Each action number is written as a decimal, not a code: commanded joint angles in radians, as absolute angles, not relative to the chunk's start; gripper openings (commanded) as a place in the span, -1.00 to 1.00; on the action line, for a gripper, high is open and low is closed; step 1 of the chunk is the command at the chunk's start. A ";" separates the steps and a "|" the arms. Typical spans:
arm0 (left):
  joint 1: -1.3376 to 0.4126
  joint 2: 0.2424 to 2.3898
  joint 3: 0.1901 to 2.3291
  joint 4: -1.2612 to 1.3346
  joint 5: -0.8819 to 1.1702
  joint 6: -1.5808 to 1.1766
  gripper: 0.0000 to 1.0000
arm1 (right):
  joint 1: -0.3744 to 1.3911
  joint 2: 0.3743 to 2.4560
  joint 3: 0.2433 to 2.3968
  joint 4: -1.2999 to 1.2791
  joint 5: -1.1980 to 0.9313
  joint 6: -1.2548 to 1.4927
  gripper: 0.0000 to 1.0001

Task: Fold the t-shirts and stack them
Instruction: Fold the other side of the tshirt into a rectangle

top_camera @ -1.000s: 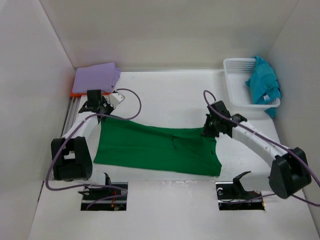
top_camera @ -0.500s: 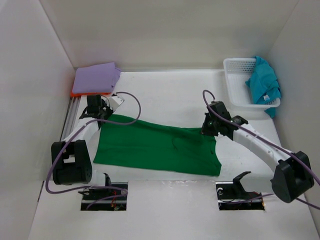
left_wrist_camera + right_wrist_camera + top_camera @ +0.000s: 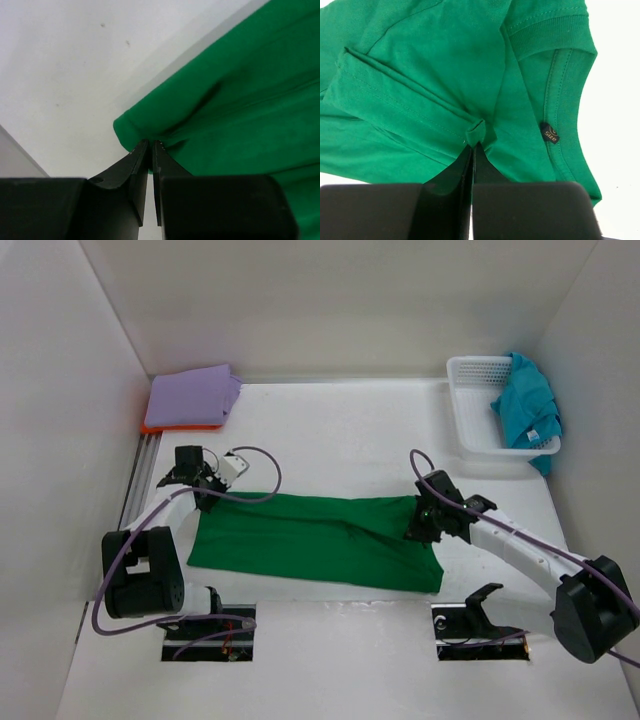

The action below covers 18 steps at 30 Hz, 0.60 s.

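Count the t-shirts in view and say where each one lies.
4. The green t-shirt is spread mid-table; the folded lavender t-shirt sits far left on an orange t-shirt, barely showing; the teal t-shirt hangs over the white basket.

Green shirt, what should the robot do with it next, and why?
Probably let go of both pinched spots and draw back. The left end effector is starting to open and the right end effector is shut on a folded-over bit of the soft green cloth t-shirt, which isn't folded in half yet.
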State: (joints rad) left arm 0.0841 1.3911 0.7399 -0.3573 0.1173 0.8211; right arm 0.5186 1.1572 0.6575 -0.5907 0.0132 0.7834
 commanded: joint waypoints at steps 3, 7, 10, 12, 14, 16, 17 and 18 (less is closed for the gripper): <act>0.094 1.341 0.741 -0.445 0.152 0.871 -0.73 | 0.527 1.158 0.649 -0.560 0.003 0.799 -0.86; 0.133 1.319 0.797 -0.558 0.173 0.911 -0.45 | 0.533 1.157 0.638 -0.574 -0.005 0.787 -0.52; 0.153 1.312 0.876 -0.757 0.221 0.995 -0.23 | 0.533 1.115 0.638 -0.615 -0.012 0.762 -0.44; 0.162 1.312 0.923 -0.880 0.250 1.067 -0.16 | 0.533 1.071 0.650 -0.653 -0.012 0.741 -0.41; 0.168 1.315 0.952 -0.925 0.261 1.095 -0.12 | 0.533 1.029 0.682 -0.687 -0.012 0.718 -0.37; 0.168 1.321 0.966 -0.911 0.258 1.101 -0.10 | 0.524 1.000 0.730 -0.727 -0.009 0.686 -0.34; 0.168 1.325 0.968 -0.888 0.253 1.101 -0.08 | 0.516 0.994 0.756 -0.748 0.000 0.669 -0.33; 0.166 1.328 0.963 -0.846 0.249 1.094 -0.05 | 0.507 0.994 0.784 -0.762 0.005 0.654 -0.32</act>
